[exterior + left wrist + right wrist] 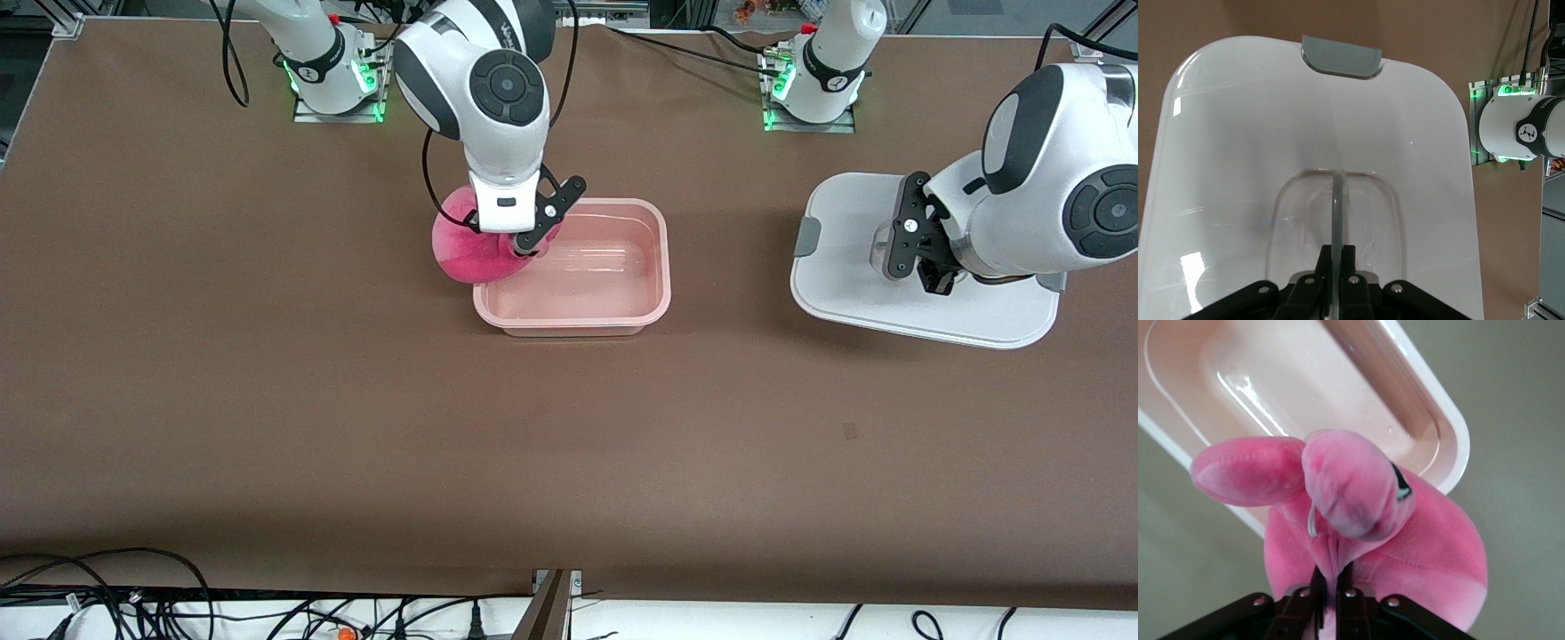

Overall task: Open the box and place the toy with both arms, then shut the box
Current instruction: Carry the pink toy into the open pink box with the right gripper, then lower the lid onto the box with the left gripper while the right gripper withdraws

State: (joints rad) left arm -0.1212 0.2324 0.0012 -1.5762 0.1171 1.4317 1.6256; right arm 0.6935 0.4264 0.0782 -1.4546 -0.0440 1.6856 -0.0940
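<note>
While I've got my left arm parked mid-job, my right end effector (pixel 531 242) is up in the air over the corner of the pink tub (pixel 578 307) that sits toward the right arm's end of the bench (pixel 267 400). Its fingers are pinched together on a fold of the pink plush toy (pixel 471 249). From the right wrist view the toy (pixel 1371 513) hangs straight off the fingertips, with a rounded snout-like bulge and one black eye mark showing, and the open tub (pixel 1431 420) lies directly below it. About half of the plush is over the tub's rim, and the rest sticks out over bare bench. I can't see any of it touching the tub floor.

Over at the left arm's end, my left end effector (pixel 929 267) is holding the white lid (pixel 925 311) up in the air, well apart from the tub. The left wrist view is the clear one here: the fingers (pixel 1348 263) are closed on the thin upright rib of the clear recessed handle (pixel 1336 200) in the middle of the lid (pixel 1238 133). One grey clip (pixel 1341 57) sits on the lid edge straight out ahead of that end effector, and in the front view I can spot a grey clip (pixel 807 236) on the lid edge facing the tub.

The tub itself is open, with nothing inside but some glare on the bottom.
</note>
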